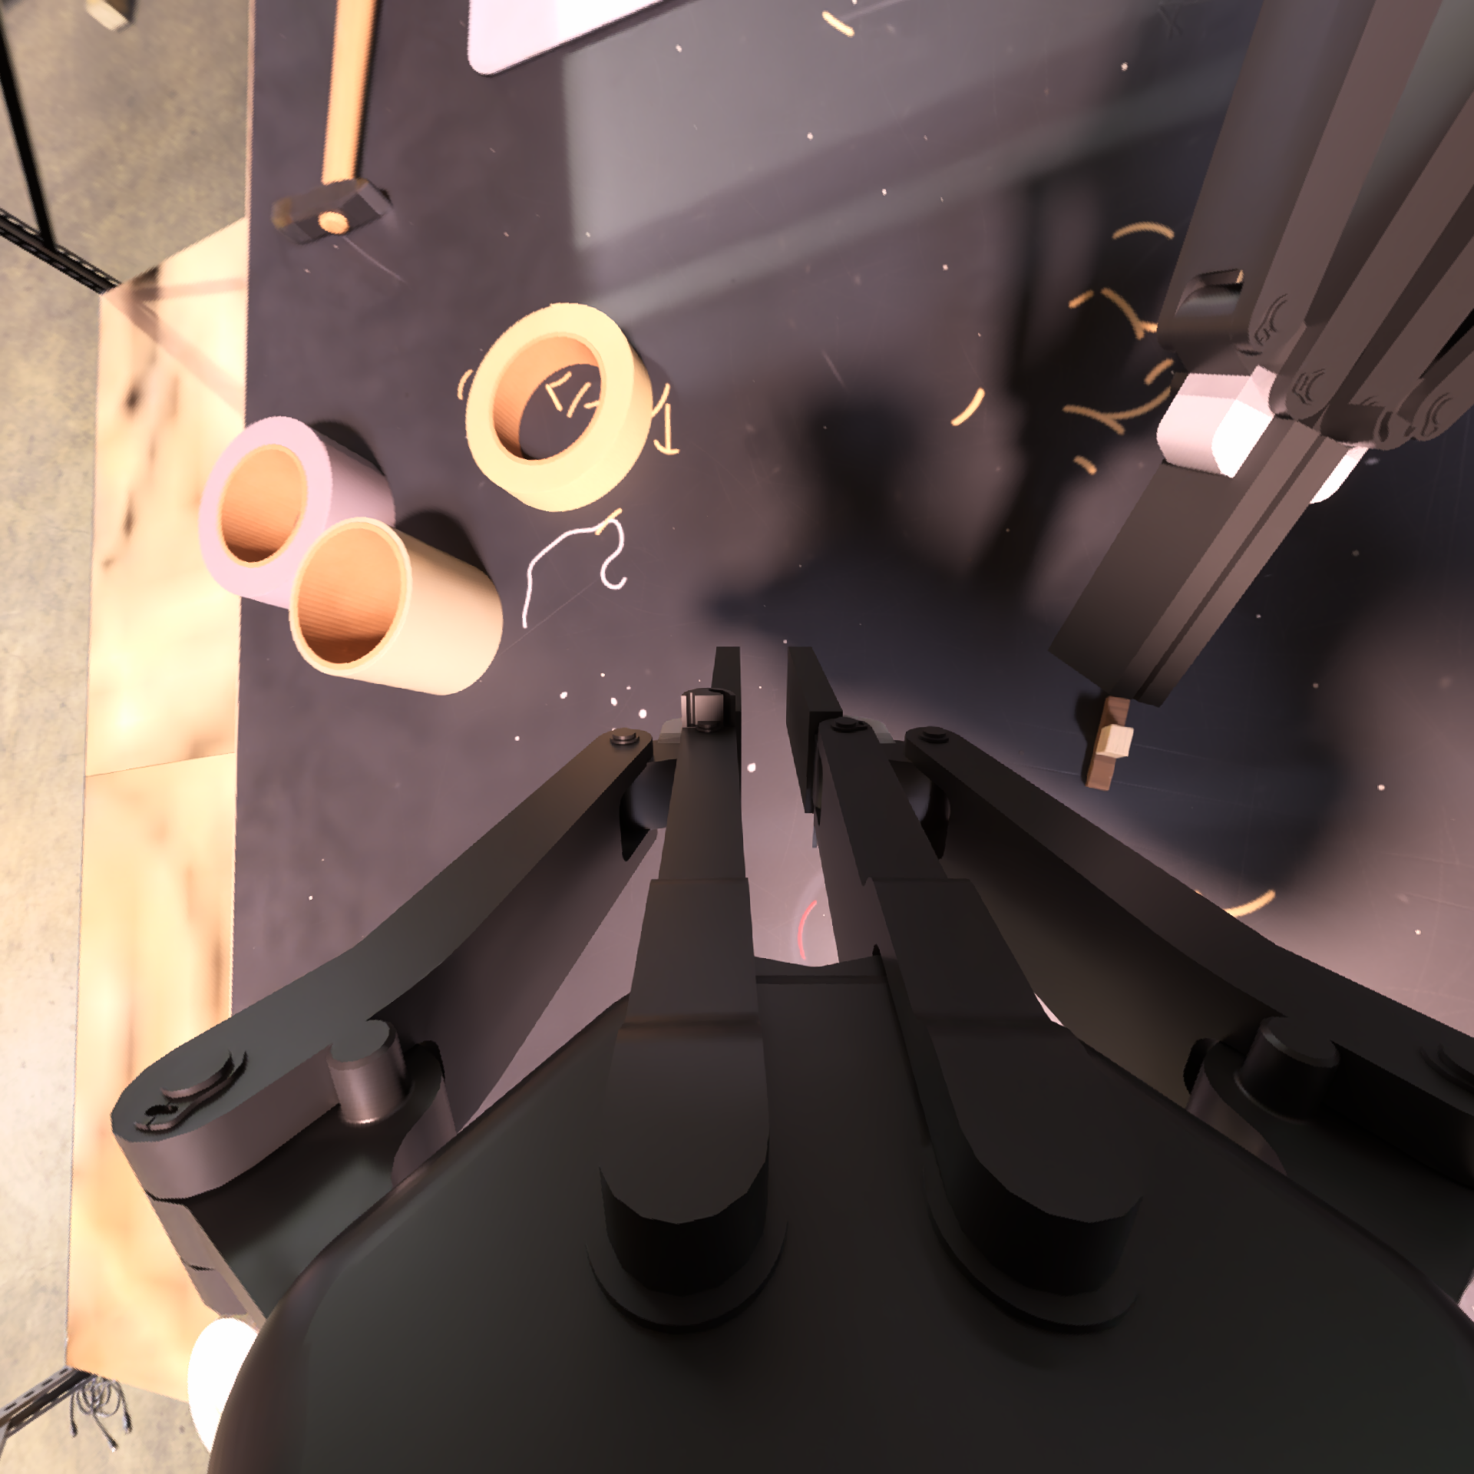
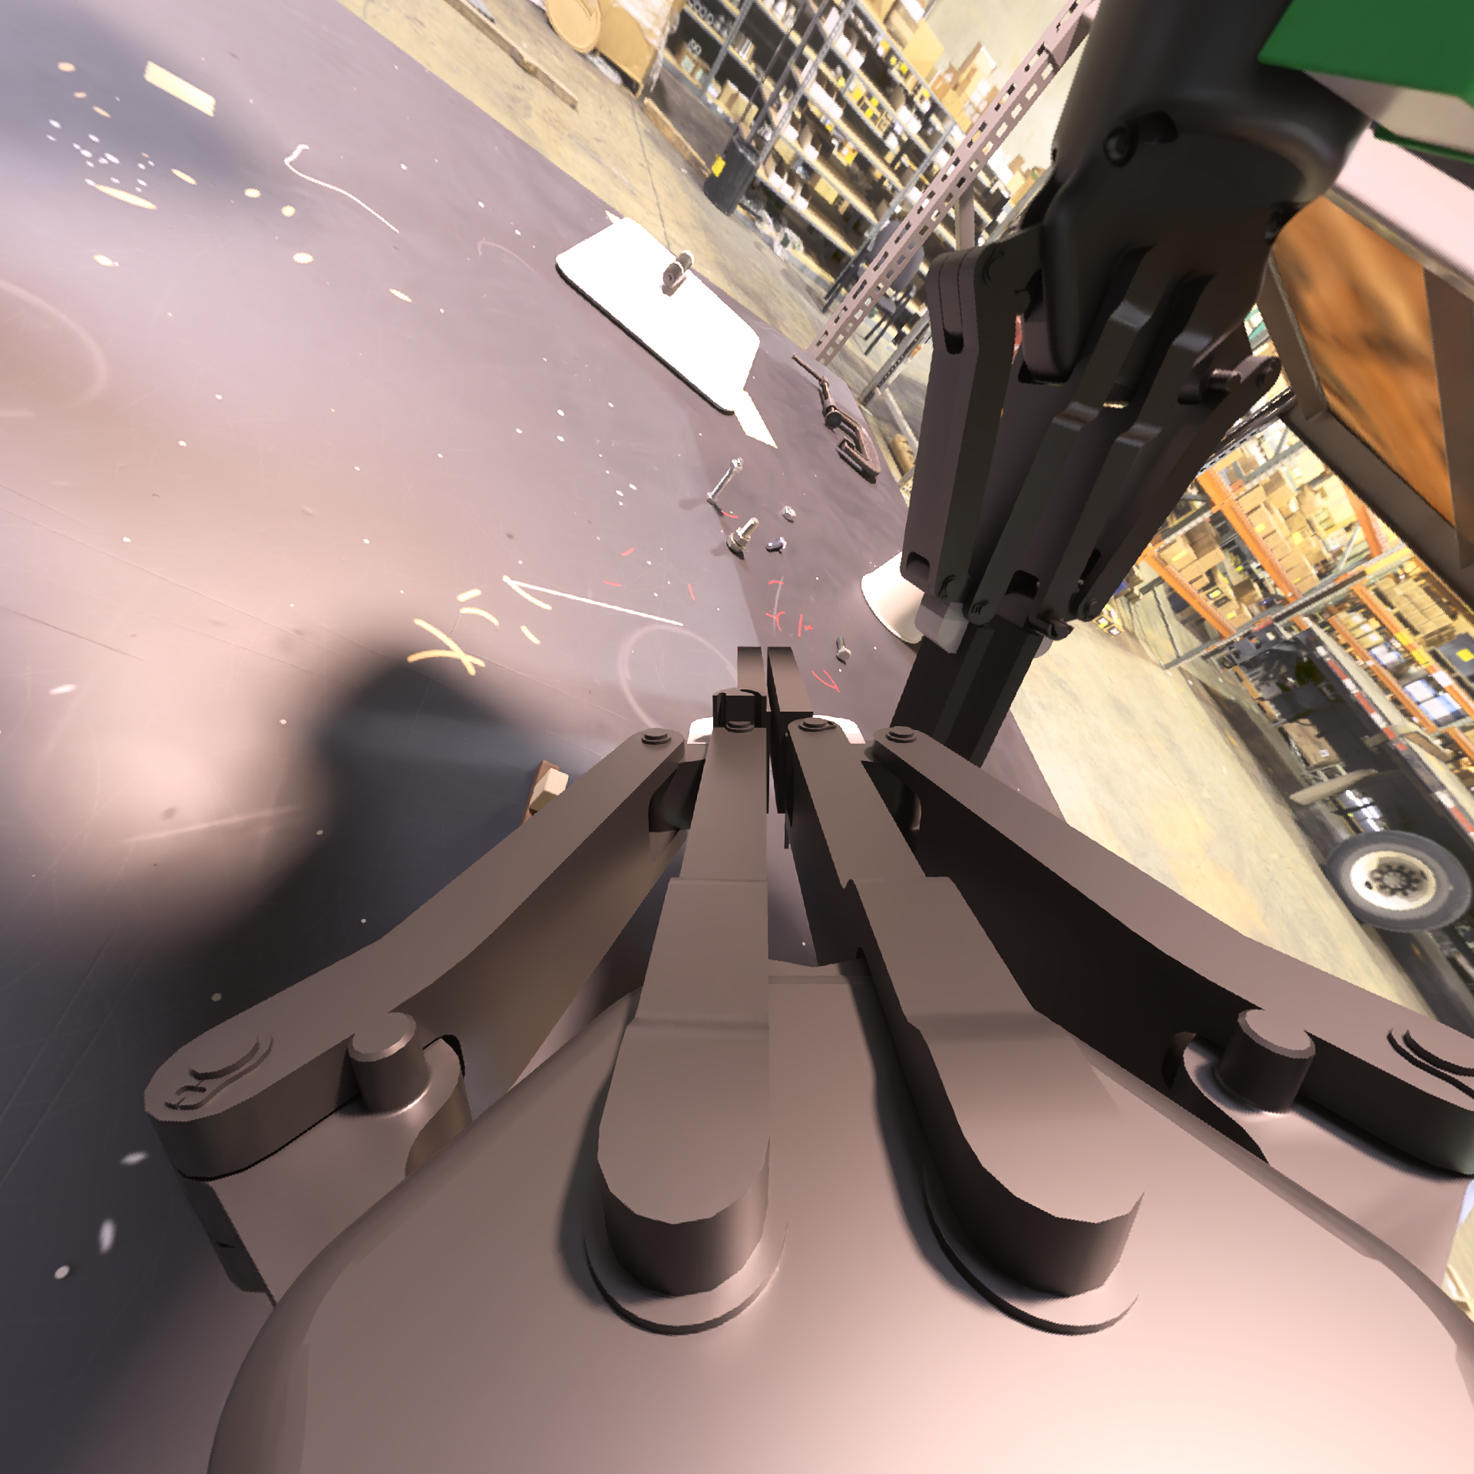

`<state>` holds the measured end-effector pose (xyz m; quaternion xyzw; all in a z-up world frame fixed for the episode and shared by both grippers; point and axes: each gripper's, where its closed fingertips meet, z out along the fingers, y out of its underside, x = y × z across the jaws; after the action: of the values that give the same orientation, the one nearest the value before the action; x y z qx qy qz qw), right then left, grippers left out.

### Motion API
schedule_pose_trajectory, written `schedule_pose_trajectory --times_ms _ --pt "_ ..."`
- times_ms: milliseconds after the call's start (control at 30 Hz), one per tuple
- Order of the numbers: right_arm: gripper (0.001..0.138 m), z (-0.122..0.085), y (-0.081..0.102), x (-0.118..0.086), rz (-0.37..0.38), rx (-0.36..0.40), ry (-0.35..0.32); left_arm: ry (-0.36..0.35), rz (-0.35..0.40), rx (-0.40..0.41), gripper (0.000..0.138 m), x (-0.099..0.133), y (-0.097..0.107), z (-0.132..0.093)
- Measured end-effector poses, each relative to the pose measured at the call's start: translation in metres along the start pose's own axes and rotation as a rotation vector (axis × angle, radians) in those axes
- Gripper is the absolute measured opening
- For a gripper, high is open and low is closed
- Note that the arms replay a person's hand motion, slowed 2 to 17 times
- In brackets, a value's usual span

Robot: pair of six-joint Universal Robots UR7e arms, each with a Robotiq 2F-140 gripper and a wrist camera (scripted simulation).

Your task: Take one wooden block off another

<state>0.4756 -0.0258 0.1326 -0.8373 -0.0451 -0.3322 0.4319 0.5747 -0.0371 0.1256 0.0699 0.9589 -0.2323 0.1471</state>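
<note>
The dark tabletop (image 1: 798,279) carries everything. Above it the left gripper (image 1: 762,670) hangs with its fingers drawn near together, a narrow gap between them and nothing held. The right gripper (image 2: 764,666) has its fingers pressed together, empty. Near the table's left edge lie a cream tape roll (image 1: 558,407), a pink tube (image 1: 271,510) and a tan tube (image 1: 383,606), the two tubes touching. A hammer (image 1: 343,120) lies toward the far left corner. The small pale wooden block (image 1: 1115,740) sits across the brown wooden block (image 1: 1102,766), just below the right gripper's fingertips in the left wrist view, well in from the edges.
</note>
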Motion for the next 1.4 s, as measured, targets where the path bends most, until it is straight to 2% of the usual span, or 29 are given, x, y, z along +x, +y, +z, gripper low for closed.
schedule_pose_trajectory --times_ms 267,467,700,900,1000,1200,1400 --pt "0.002 0.005 0.004 -0.010 -0.024 -0.014 -0.016 0.121 0.062 -0.084 0.015 0.012 0.007 0.022" --pt "0.002 0.007 0.008 -0.015 -0.021 -0.028 -0.035 0.162 0.101 -0.121 0.015 0.019 0.010 0.036" --pt "0.002 0.012 0.017 -0.031 -0.018 -0.063 -0.107 0.208 0.165 -0.111 0.017 0.034 0.005 0.056" --pt "0.002 0.015 0.022 -0.043 0.015 -0.077 -0.163 0.235 0.236 -0.140 0.020 0.050 0.006 0.075" --pt "0.002 0.017 0.024 -0.047 0.037 -0.086 -0.182 0.255 0.251 -0.161 0.026 0.058 0.008 0.083" --pt "0.002 0.019 0.035 -0.054 0.075 -0.126 -0.204 0.299 0.245 -0.195 0.050 0.070 0.011 0.090" --pt "0.002 0.020 0.043 -0.056 0.133 -0.139 -0.209 0.284 0.199 -0.202 0.065 0.066 0.013 0.086"
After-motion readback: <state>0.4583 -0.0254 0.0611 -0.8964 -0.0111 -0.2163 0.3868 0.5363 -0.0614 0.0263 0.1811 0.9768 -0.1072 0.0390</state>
